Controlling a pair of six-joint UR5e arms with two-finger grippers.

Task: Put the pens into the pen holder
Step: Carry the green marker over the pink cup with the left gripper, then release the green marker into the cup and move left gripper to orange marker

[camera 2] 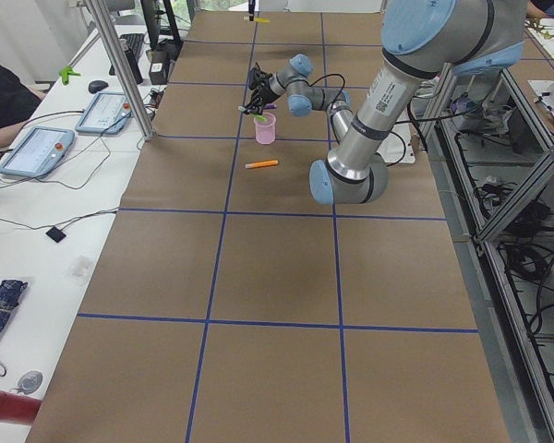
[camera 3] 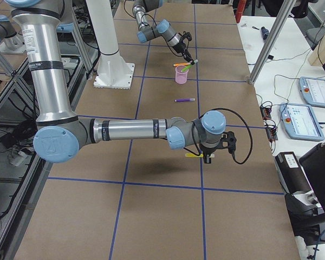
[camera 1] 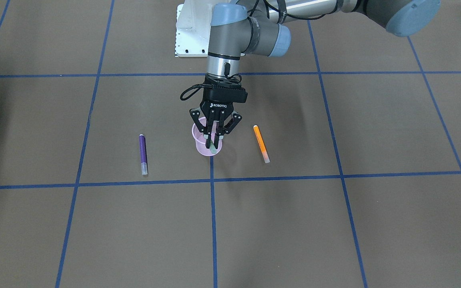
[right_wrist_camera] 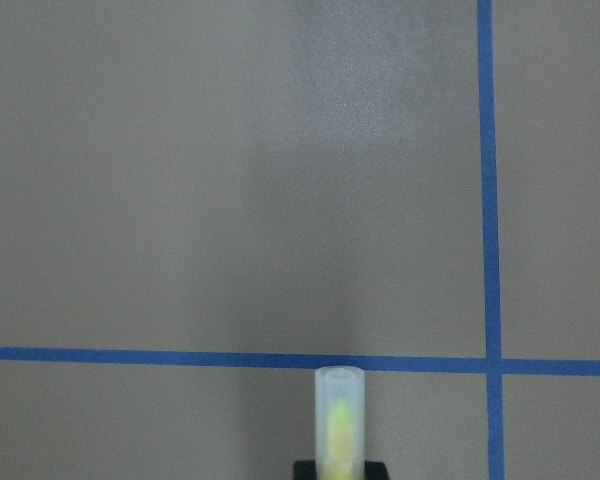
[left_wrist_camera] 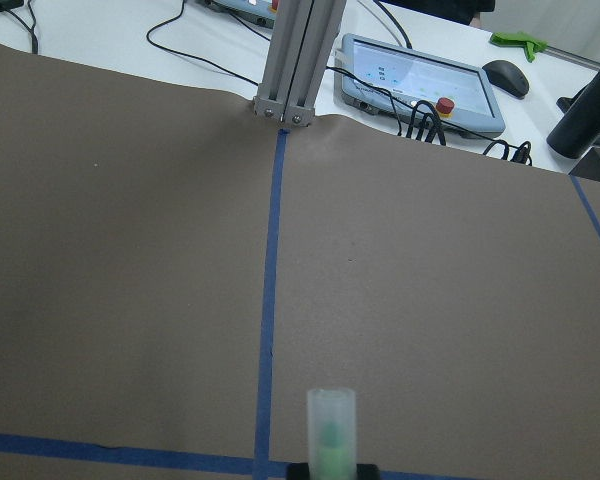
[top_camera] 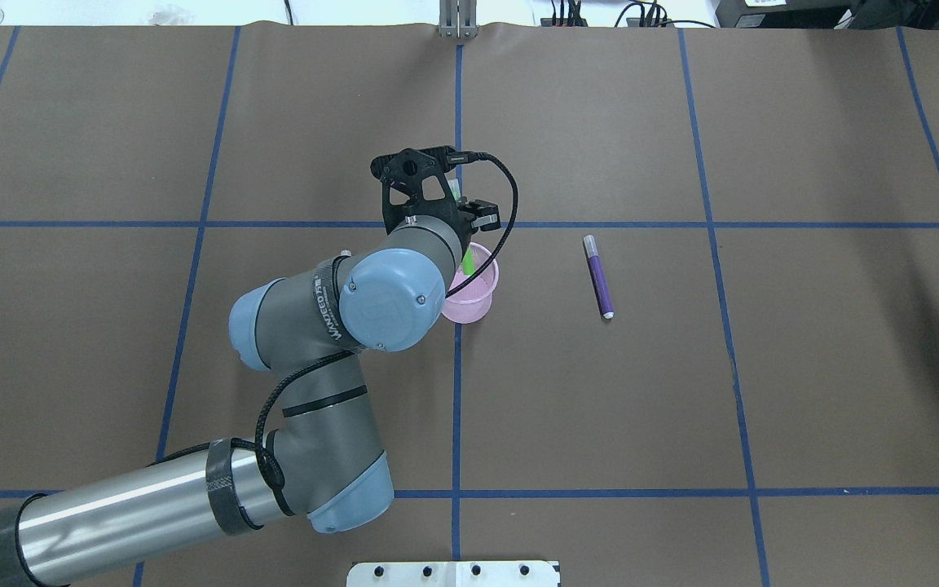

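Note:
The pink pen holder (camera 1: 200,149) stands upright at mid table, also in the overhead view (top_camera: 476,300). My left gripper (camera 1: 213,142) is right above its mouth and shut on the green pen (camera 1: 212,148), which it holds tilted; its whitish cap shows in the left wrist view (left_wrist_camera: 331,425). The purple pen (camera 1: 143,154) and the orange pen (camera 1: 261,143) lie flat on the table on either side of the holder. My right gripper (camera 3: 207,157) is far off over bare table, shut on the yellow pen (right_wrist_camera: 339,420). My left arm hides the orange pen in the overhead view.
The white base plate (camera 1: 190,32) is at the robot's edge. An aluminium post (left_wrist_camera: 298,60) stands at the far edge. Side benches carry tablets (camera 2: 37,149) and cables. Blue tape lines grid the brown table cover.

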